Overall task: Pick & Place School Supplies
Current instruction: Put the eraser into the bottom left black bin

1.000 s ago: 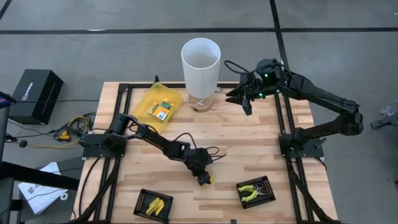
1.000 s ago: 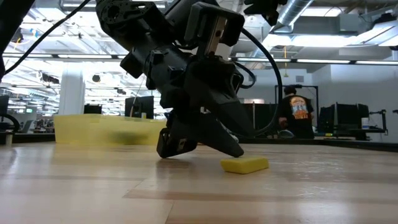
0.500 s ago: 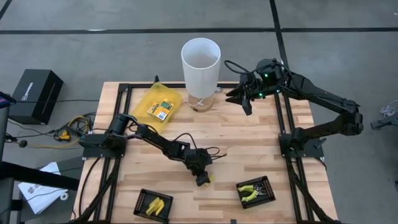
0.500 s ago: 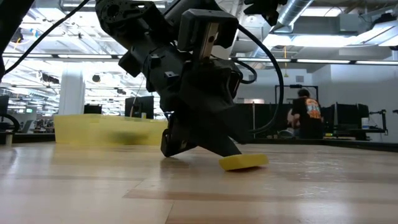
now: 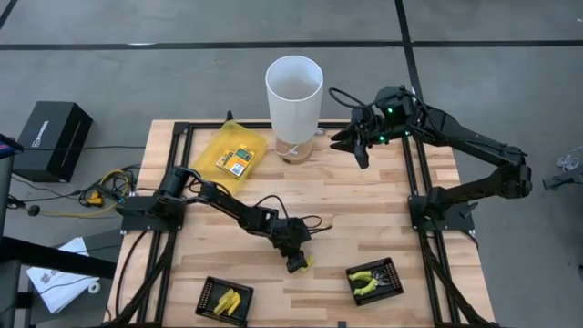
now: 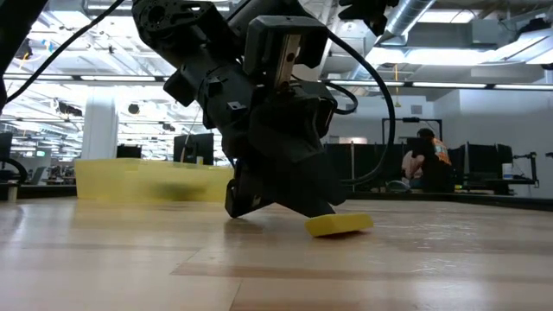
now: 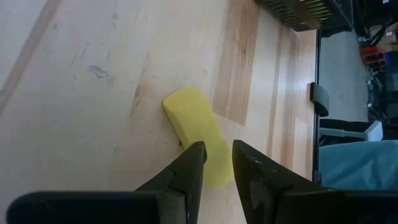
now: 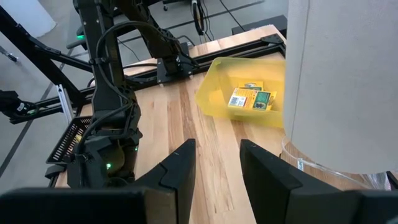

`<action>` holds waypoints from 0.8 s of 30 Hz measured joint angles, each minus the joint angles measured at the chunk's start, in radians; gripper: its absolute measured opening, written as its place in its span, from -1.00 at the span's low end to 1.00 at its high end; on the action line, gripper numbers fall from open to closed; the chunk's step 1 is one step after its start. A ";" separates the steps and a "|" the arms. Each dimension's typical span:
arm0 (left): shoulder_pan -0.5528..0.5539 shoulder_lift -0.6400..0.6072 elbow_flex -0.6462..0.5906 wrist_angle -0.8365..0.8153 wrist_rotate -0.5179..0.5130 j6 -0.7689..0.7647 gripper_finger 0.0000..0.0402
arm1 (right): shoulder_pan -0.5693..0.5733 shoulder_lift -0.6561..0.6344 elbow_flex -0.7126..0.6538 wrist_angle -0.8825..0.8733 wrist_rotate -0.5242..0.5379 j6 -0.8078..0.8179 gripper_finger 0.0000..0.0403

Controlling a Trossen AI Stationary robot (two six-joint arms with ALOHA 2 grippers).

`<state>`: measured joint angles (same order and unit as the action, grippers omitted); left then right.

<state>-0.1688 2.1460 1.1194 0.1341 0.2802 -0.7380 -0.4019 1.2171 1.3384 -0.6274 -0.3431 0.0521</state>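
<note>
Jaws of the left gripper (image 7: 214, 163) stand slightly apart, tips down astride one end of a short yellow oblong piece (image 7: 198, 132) lying flat on the wooden counter (image 5: 364, 210), between the two black trays (image 5: 224, 298). Its arm stretches low across the counter, while the right gripper (image 5: 357, 146) hovers by the tall white cylinder (image 5: 294, 107), jaws parted around nothing.

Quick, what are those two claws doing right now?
Left gripper: closing around the yellow oblong piece on the table.
Right gripper: open, empty, beside the white cylinder.
</note>
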 joint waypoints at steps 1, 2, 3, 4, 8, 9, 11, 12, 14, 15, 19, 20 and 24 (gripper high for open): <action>0.000 0.000 0.000 0.000 0.000 0.000 -0.56 | 0.000 0.000 0.000 0.004 0.000 0.000 -0.42; 0.000 0.000 0.000 0.000 0.001 -0.001 -0.55 | 0.000 0.000 0.000 0.006 0.000 0.000 -0.42; 0.000 0.000 0.000 0.000 0.001 -0.002 -0.54 | 0.000 0.000 0.000 0.008 0.000 0.000 -0.42; 0.000 0.000 0.000 0.000 0.001 -0.003 -0.54 | 0.000 0.000 0.000 0.010 0.000 0.000 -0.42; -0.005 0.000 0.000 0.002 -0.015 -0.020 -0.55 | 0.000 0.000 0.000 0.015 0.001 -0.001 -0.42; -0.005 0.000 0.000 0.003 -0.017 -0.023 -0.55 | 0.000 0.000 0.000 0.015 0.001 -0.003 -0.42; -0.006 0.000 0.000 0.005 -0.022 -0.027 -0.55 | 0.000 0.007 0.000 0.017 0.003 -0.007 -0.42; -0.006 0.000 0.000 0.005 -0.022 -0.029 -0.55 | 0.000 0.013 0.000 0.022 0.003 -0.007 -0.42; -0.006 0.000 0.000 0.007 -0.028 -0.037 -0.55 | 0.000 0.021 -0.003 0.010 0.008 -0.007 -0.42; -0.006 0.000 0.000 0.008 -0.030 -0.047 -0.55 | 0.000 0.031 -0.002 0.016 0.009 -0.008 -0.42; -0.004 -0.003 -0.001 -0.031 -0.090 -0.040 -0.55 | 0.000 0.074 -0.002 0.025 0.011 -0.009 -0.42; -0.005 -0.003 -0.001 -0.031 -0.097 -0.040 -0.55 | 0.000 0.091 0.001 0.046 0.010 -0.011 -0.42; -0.005 -0.003 -0.001 -0.031 -0.095 -0.044 -0.55 | 0.000 0.144 0.000 0.048 0.002 -0.028 -0.42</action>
<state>-0.1734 2.1426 1.1187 0.1032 0.1857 -0.7822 -0.4015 1.3612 1.3380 -0.5797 -0.3409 0.0242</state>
